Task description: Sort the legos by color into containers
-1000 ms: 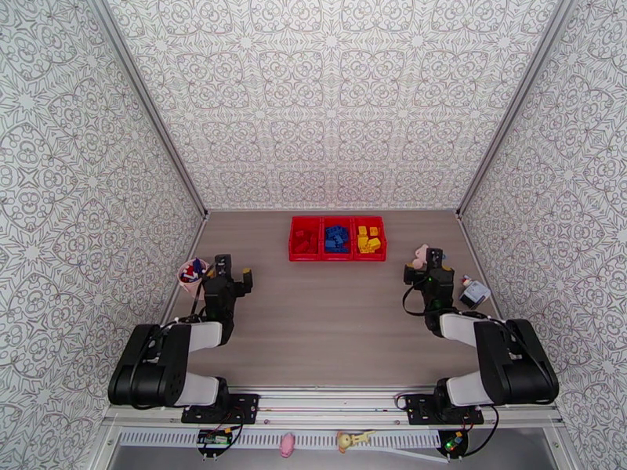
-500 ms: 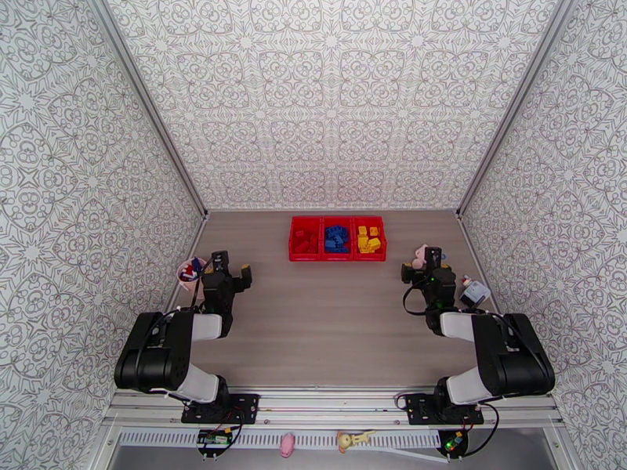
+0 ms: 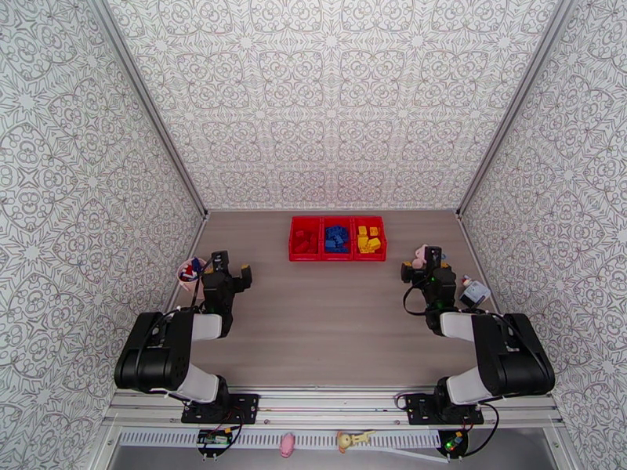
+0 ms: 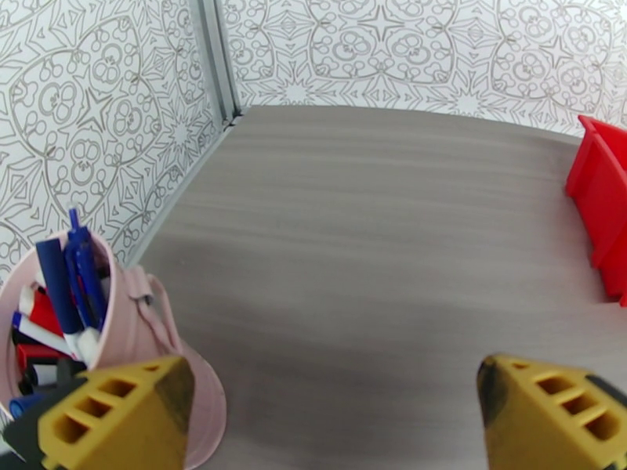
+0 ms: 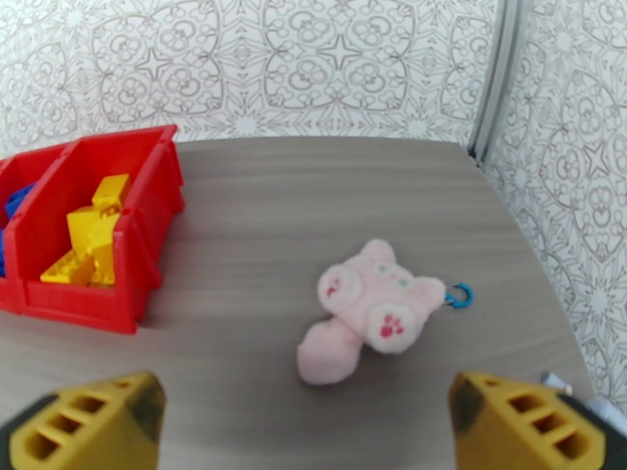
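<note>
All legos seem sorted inside the 3 containers near the far edge of the table. Both the left gripper and right gripper gape, empty. Risk: any sweep could topple the pen-filled pink cup at the left edge, or snag the plush toy.

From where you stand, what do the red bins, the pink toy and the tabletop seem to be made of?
Red bins: likely hard moulded plastic, smooth with a slight sheen and crisp edges.
Pink toy: soft plush fabric, with a fuzzy surface and a rounded, squashy shape.
Tabletop: looks like matte wood-grain laminate with grey-brown streaks; real wood can't be ruled out.
</note>
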You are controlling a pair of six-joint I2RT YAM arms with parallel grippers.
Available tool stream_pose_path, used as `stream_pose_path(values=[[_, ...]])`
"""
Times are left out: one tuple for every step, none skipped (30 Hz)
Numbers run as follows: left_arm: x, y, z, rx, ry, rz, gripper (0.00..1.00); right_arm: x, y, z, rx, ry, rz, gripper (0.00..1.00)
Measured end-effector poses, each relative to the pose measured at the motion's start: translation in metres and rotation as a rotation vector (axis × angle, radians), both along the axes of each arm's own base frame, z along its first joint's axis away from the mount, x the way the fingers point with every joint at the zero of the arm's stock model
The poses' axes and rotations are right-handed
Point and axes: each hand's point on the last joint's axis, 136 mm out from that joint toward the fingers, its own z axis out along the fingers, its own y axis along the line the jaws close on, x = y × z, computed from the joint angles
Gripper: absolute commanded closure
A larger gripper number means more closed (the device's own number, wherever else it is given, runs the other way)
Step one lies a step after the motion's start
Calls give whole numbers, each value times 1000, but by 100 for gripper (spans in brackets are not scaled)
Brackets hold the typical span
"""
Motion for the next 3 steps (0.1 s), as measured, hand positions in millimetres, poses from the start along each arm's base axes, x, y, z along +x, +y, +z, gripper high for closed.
stream_pose_path(values=[[0,0,0,0,0,0,0,0,0,0,0,0,0,1],[0,0,0,0,0,0,0,0,0,0,0,0,0,0],[0,0,0,0,0,0,1,0,0,0,0,0,0,0]])
